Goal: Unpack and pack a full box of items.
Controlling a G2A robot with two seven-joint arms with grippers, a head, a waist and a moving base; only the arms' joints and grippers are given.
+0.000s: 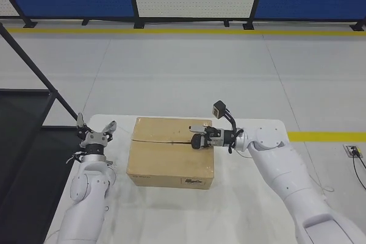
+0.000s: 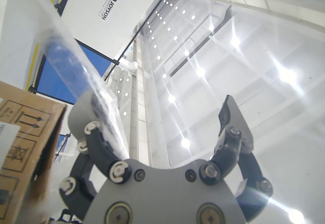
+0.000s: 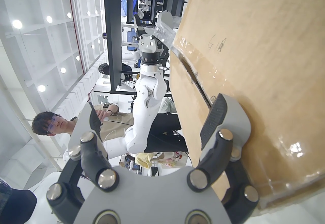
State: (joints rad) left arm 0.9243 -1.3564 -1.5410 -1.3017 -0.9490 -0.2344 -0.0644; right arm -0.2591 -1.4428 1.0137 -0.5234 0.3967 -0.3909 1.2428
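A brown cardboard box (image 1: 171,155) stands in the middle of the white table (image 1: 244,201), its top flaps closed along a dark seam (image 1: 158,140). My right gripper (image 1: 195,136) lies open over the box's top (image 3: 254,57). One of its fingers (image 3: 218,118) rests at the seam's end and the other is off the box. My left gripper (image 1: 96,129) stands open left of the box, pointing upward. A strip of clear tape (image 2: 63,52) clings to one of its fingers (image 2: 83,113). In the right wrist view the tape (image 3: 165,29) runs from the box's far edge to that left gripper (image 3: 149,44).
A black metal frame (image 1: 24,122) stands beside the table's left edge, close to my left arm. Bare table surface lies in front of the box and to its right. A box corner with printed symbols (image 2: 22,133) sits right beside the left gripper.
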